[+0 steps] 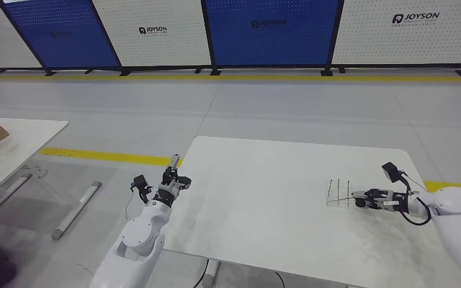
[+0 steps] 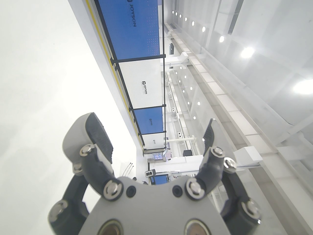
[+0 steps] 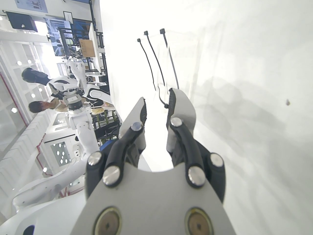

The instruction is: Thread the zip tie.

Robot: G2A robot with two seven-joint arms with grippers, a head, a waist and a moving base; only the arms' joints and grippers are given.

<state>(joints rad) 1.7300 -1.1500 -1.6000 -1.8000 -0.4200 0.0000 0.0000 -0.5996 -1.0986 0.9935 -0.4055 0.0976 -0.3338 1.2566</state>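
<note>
On table (image 1: 259, 209): clear stand (image 3: 185, 57); zip ties (image 1: 338, 191) upright

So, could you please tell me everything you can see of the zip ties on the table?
The zip ties are four thin black straps, apparently plastic, three with a square head at the end far from the right gripper, the fourth with its head by the jaws. The three sit side by side, apart and unthreaded, in what looks like a clear holder on the white table. Their tails end just ahead of the open jaws; contact cannot be told.
</note>
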